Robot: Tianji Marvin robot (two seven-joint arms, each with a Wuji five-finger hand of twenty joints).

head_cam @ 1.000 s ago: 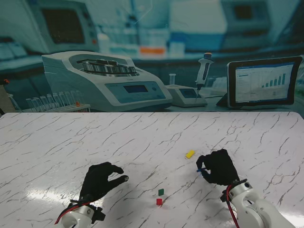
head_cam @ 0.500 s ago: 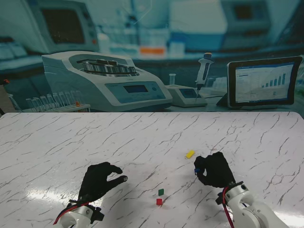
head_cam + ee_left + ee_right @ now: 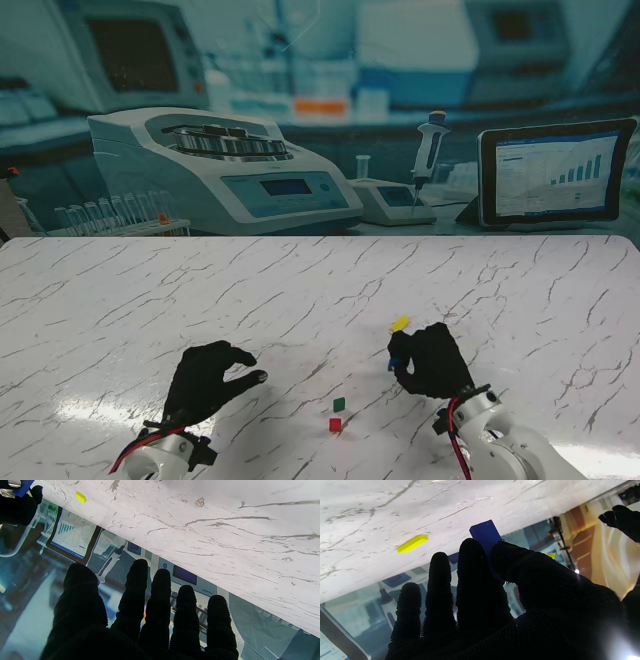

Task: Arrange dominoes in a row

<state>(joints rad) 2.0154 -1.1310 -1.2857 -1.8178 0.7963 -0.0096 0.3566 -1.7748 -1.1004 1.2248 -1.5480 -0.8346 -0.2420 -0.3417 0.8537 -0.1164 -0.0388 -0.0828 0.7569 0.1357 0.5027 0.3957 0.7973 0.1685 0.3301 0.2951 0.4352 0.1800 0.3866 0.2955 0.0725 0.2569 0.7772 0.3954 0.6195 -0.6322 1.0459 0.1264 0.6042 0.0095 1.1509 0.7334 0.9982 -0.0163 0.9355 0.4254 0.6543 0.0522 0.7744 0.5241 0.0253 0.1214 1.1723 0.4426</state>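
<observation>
Currently the right hand (image 3: 430, 362) pinches a blue domino (image 3: 394, 364) between thumb and index finger; in the right wrist view the blue domino (image 3: 485, 535) sticks out past the fingertips (image 3: 470, 545), thumb pressed on one face, other fingers extended alongside. Right hand sits off the marble table (image 3: 120, 300), right of centre, with the blue piece on its left side.

Yellow domino (image 3: 400, 323) lies flat on the table just beyond the right hand, farther from me, not touching it. The right wrist view shows the yellow domino (image 3: 412, 543) lying on its long face, apart from the blue one. It also shows in the left wrist view (image 3: 80, 497), small, with the right hand (image 3: 17, 505) and blue piece (image 3: 22, 487) at that frame's corner.

Green domino (image 3: 339, 404) and red domino (image 3: 335, 424) stand close together near the table's front edge, between the two hands, red nearer to me. They look apart but the gap is too small to be sure.

Left hand (image 3: 207, 380) hovers left of centre, holding nothing, fingers loosely curled with thumb and index apart. In the left wrist view the left hand (image 3: 140, 620) shows all fingers spread, nothing between them.
</observation>
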